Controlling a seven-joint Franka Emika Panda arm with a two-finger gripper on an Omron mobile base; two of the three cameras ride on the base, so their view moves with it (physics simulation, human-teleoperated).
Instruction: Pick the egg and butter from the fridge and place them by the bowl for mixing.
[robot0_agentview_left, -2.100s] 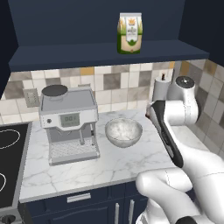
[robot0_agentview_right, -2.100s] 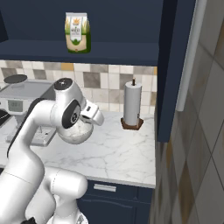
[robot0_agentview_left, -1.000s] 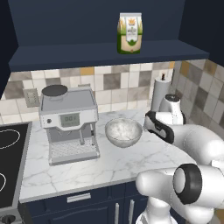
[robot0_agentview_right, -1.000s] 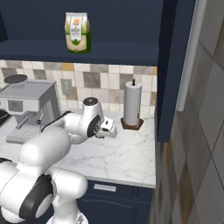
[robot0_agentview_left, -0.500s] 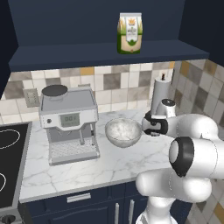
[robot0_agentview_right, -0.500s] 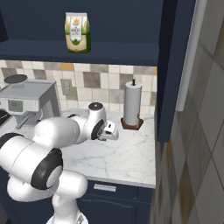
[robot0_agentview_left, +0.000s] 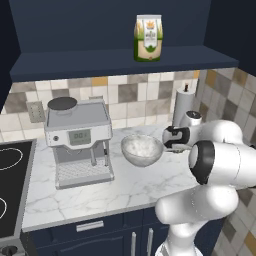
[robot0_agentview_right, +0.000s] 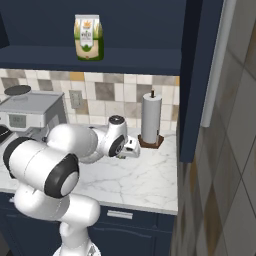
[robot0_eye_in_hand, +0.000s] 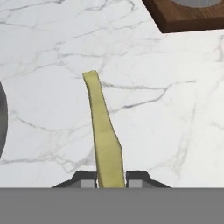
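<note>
The jaws (robot0_eye_in_hand: 110, 178) are clamped on the butter (robot0_eye_in_hand: 103, 140), which juts out over the marble desk (robot0_eye_in_hand: 166, 113). They hang just right of the bowl (robot0_agentview_left: 142, 150), near the paper-towel stand (robot0_agentview_right: 151, 121).

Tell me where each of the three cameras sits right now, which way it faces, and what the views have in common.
Left base view: behind the arm on its left, looking forward and down at the counter, coffee machine and bowl; the white arm rises at lower right.
Right base view: behind on the right, facing the same counter and paper towel roll; the arm rises at lower left.
Hand view: on the hand, looking down along the gripper, shut on the butter over the marble.
Shared: both base views show the carton on the shelf.
</note>
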